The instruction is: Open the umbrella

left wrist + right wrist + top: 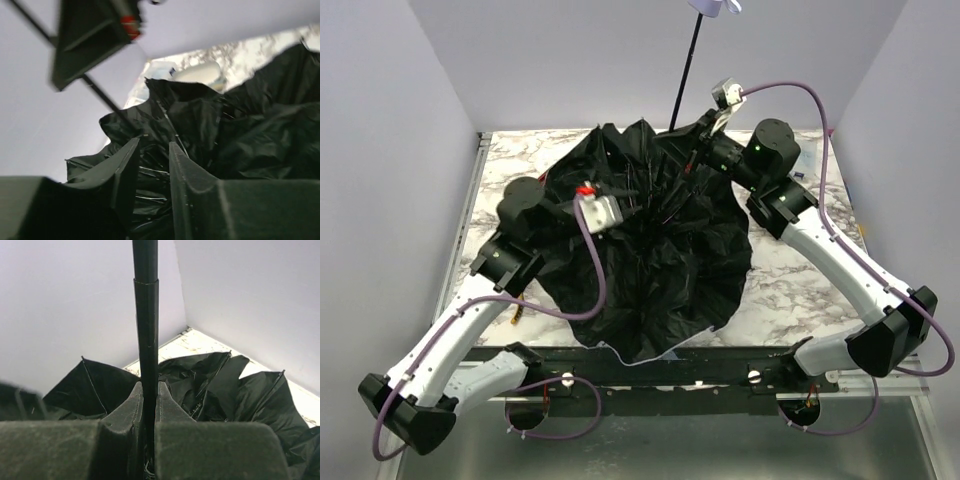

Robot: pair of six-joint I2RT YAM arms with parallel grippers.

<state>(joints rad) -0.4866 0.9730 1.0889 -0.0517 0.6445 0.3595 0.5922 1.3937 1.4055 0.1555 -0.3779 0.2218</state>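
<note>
Now, umbrella (660, 260): half spread, black lining up, slumped on the worktop (790, 290); shaft (145, 315) leans up toward the back wall, handle (715, 6) at top.
Right end effector (149, 390): clamped on the shaft just above the canopy.
Left end effector (154, 147): above the open canopy, fingers slightly apart; can't tell if it grips anything.
Your step: hold the shaft firm and push the ribs out straight along it. Don't snag fabric.

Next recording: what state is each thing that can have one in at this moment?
Black-lined folding umbrella canopy: partly spread, crumpled, lining up.
Thin black shaft: extended, leaning upward.
Right gripper: shut on the shaft.
Left gripper: fingers slightly apart over the canopy; grip unclear.
</note>
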